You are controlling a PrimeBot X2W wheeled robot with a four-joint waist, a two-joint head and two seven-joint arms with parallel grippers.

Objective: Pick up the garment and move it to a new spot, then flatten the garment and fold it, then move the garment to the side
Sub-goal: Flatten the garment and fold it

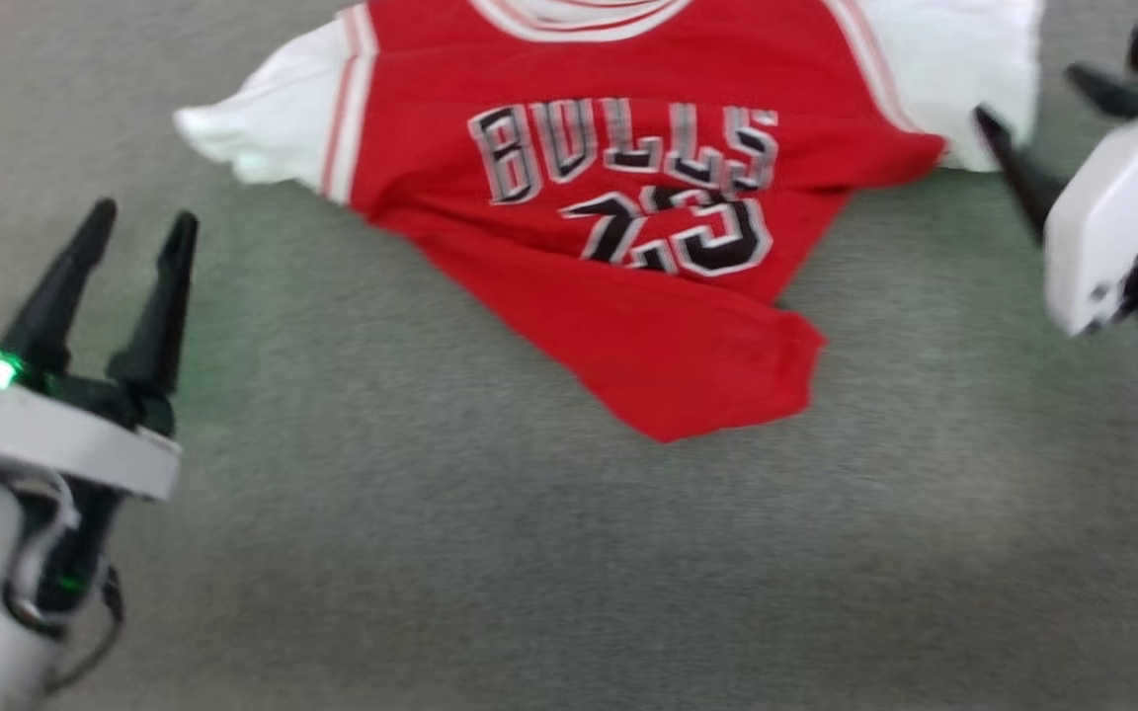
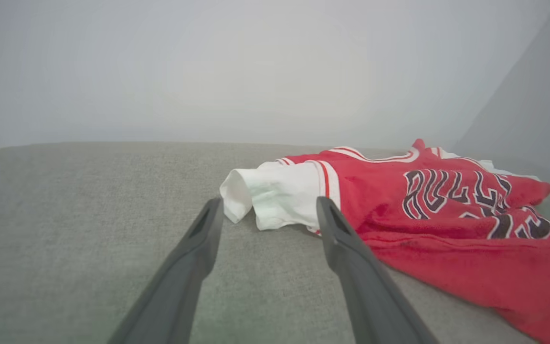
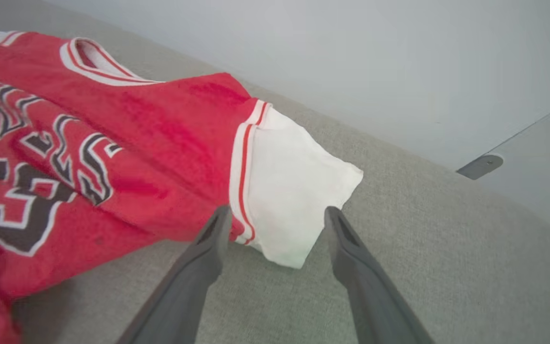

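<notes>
One grey fabric surface [image 1: 529,553] under the garment [image 1: 628,197], pale wall [image 2: 256,71] behind

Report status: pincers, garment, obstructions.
Left pincer open, empty. Right pincer open, empty, by white sleeve. Garment rumpled on grey surface, print up. Nothing between pincers and garment.

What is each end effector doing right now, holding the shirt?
Left end effector: open, holding nothing.
Right end effector: open, holding nothing, near the white sleeve of the Bulls T-shirt.
</notes>
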